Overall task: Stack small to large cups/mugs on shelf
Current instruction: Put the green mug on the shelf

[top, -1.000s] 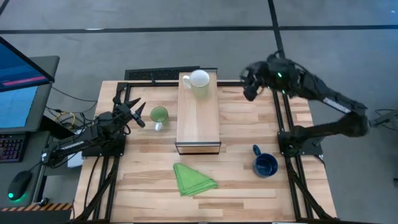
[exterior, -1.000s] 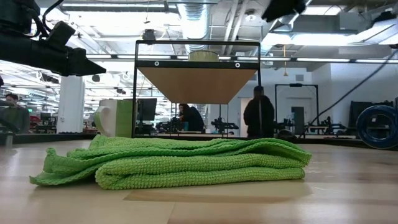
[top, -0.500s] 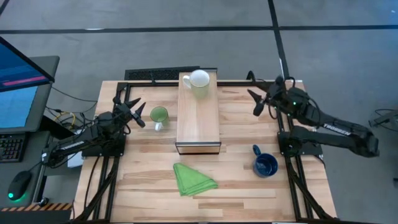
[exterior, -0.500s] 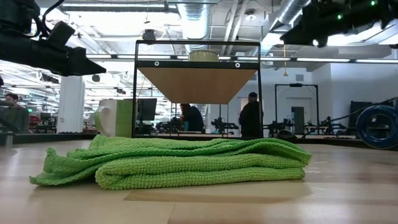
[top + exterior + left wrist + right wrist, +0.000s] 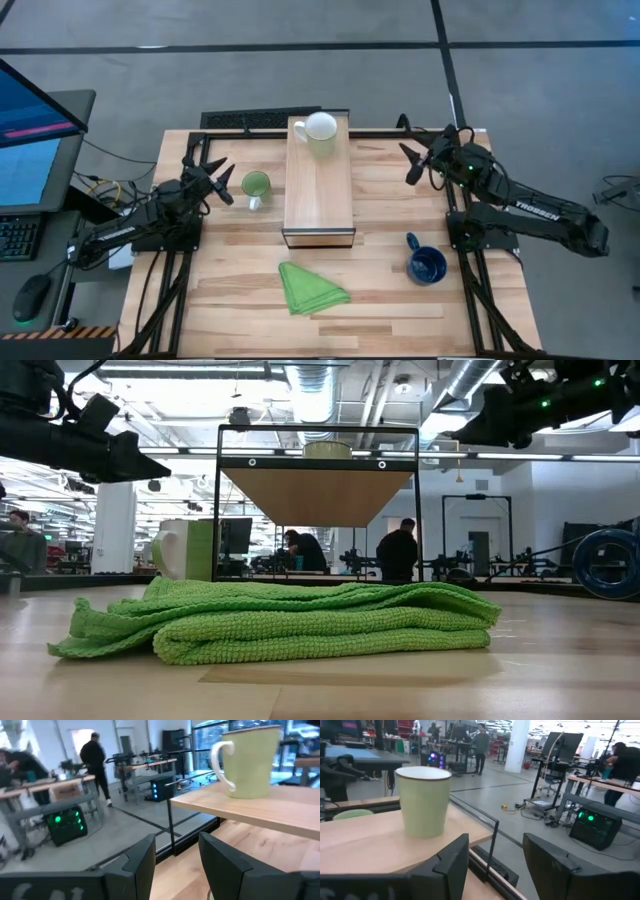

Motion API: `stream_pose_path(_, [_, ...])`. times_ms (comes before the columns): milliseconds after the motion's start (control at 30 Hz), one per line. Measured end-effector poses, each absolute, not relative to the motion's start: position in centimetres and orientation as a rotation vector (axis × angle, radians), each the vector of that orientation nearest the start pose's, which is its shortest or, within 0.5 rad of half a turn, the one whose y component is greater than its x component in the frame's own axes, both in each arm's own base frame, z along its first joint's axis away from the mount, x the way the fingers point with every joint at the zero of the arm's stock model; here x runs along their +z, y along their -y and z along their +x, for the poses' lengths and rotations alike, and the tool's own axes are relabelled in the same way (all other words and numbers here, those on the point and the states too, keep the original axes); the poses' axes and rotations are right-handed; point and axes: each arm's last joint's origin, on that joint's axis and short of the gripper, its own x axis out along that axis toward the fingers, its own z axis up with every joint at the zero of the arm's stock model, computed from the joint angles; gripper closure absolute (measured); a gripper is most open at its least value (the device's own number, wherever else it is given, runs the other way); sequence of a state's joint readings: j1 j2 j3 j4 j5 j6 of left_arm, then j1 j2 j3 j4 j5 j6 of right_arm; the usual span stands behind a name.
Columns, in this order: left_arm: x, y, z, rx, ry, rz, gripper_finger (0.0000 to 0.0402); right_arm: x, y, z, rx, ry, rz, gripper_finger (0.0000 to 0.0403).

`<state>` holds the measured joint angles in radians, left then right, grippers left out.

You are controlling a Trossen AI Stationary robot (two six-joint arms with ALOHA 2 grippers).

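The light-wood shelf (image 5: 320, 185) stands mid-table. A pale green mug (image 5: 320, 130) with a white handle stands upright on the far end of its top; it also shows in the left wrist view (image 5: 250, 762) and the right wrist view (image 5: 424, 800). A small mug (image 5: 255, 185) with a green inside stands on the table left of the shelf. A dark blue mug (image 5: 427, 265) stands on the table at the near right. My left gripper (image 5: 226, 184) is open and empty, just left of the small mug. My right gripper (image 5: 407, 165) is open and empty, right of the shelf's far end.
A folded green cloth (image 5: 313, 288) lies on the table near the front edge, in front of the shelf's open end; it fills the foreground of the low view (image 5: 290, 622). Black frame rails (image 5: 460, 190) run along both sides of the table. People stand in the room beyond.
My right arm has drawn back from near the shelf's far end and folded down toward its base. Its gripper has come lower and a little toward the table's near edge. The mugs, shelf and cloth have not moved.
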<state>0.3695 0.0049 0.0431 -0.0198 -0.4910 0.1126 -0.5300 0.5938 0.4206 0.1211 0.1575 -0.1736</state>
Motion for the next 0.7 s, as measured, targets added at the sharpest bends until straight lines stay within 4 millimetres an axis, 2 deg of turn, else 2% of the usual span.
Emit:
stream_pose_path(133, [17.7, -4.1, 8.5, 0.676, -0.024, 0.174, 0.0258, 26.3, 8.3, 12.4, -0.712, -0.115, -0.155, 0.0193])
stream_pose_path(267, [18.5, -3.6, 8.5, 0.586, 0.000, 0.094, 0.0258, 26.3, 8.8, 12.1, -0.748, -0.119, -0.153, 0.0193])
stream_pose_path(567, [18.5, -2.4, 8.5, 0.392, -0.105, -0.041, 0.0258, 26.1, 9.5, 11.5, -0.810, -0.135, -0.119, 0.0193])
stream_pose_path(700, [19.2, -1.8, 8.5, 0.339, -0.135, -0.112, 0.0258, 26.1, 9.7, 11.3, -0.829, -0.127, -0.096, 0.0193])
